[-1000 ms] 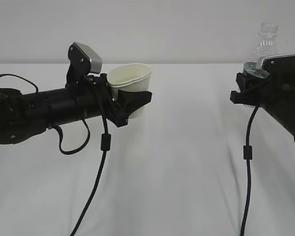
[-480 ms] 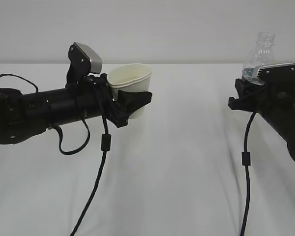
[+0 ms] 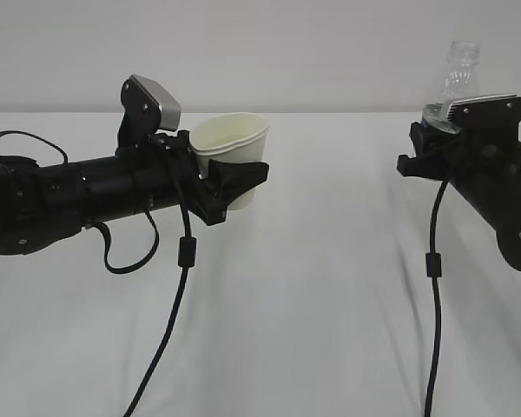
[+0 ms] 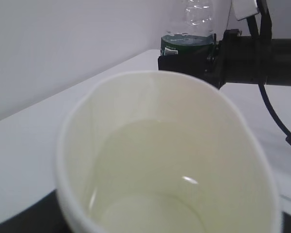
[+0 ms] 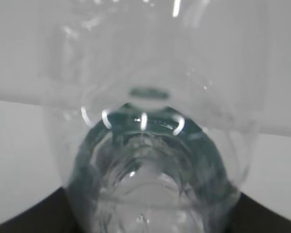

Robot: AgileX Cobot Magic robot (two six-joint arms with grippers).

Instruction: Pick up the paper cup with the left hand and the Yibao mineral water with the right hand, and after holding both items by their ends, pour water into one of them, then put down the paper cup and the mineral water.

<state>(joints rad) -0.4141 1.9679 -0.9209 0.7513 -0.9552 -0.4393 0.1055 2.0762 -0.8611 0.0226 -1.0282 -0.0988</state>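
Observation:
The white paper cup (image 3: 232, 143) hangs upright above the table with my left gripper (image 3: 246, 180) shut on its lower wall. In the left wrist view the cup (image 4: 160, 160) fills the frame, its cream inside showing a faint curved line and a glint low down. My right gripper (image 3: 417, 149) is shut on the Yibao mineral water (image 3: 454, 80), whose clear neck leans slightly right above the grey panel. The bottle's green label (image 4: 185, 44) shows beyond the cup's rim. From the right wrist the bottle (image 5: 150, 160) fills the view and the black fingertips show at both lower corners.
A white table (image 3: 313, 304) runs under both arms, with a pale wall behind. A black cable (image 3: 178, 287) hangs from the left arm and another black cable (image 3: 433, 287) from the right. Cup and bottle are well apart.
My right gripper has shifted a little to the left and up with the bottle, whose neck still has a slight lean. The left arm and cup have not moved.

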